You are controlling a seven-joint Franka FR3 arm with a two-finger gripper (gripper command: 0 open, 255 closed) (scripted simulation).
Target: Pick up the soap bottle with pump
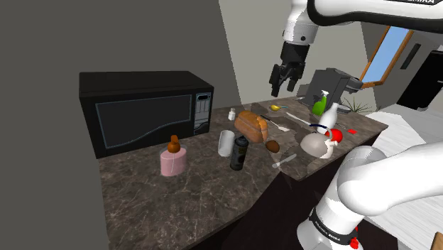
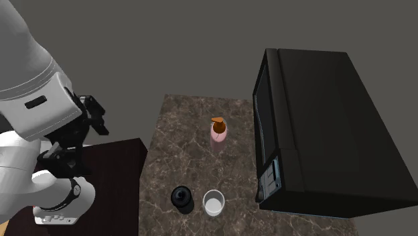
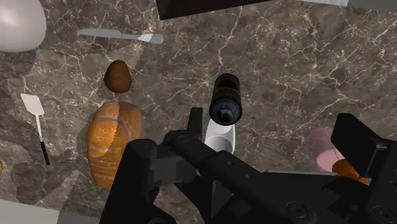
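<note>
- Dark marbled countertop (image 1: 142,206) against a grey wall (image 1: 42,42); black microwave (image 1: 142,110) at the back of it.
- Claw (image 1: 284,89) hangs high above the counter, touching nothing. Fingers (image 3: 143,172) stand apart with nothing between them that they clasp.
- Straight below the claw, seen between the fingers in the wrist view: white cup (image 3: 219,135), upright, partly hidden by the hand. Dark bottle (image 3: 226,98) just beside the cup, also upright.
- Farther out on one side of the claw: bread loaf (image 3: 113,140), then a small brown lump (image 3: 118,75), with a spatula (image 3: 35,121) and a knife (image 3: 121,35) lying flat beyond them.
- Soap bottle (image 1: 172,158): pink body, brown pump, upright on the counter. It stands on the far side of the cup and dark bottle from the bread, near the microwave front and well apart from the claw.
- In the wrist view the soap bottle sits at the inner side of the right-hand finger, partly hidden by it, not touched.
- Second exterior view: soap bottle stands alone on bare counter beside the microwave door, apart from cup and dark bottle.
</note>
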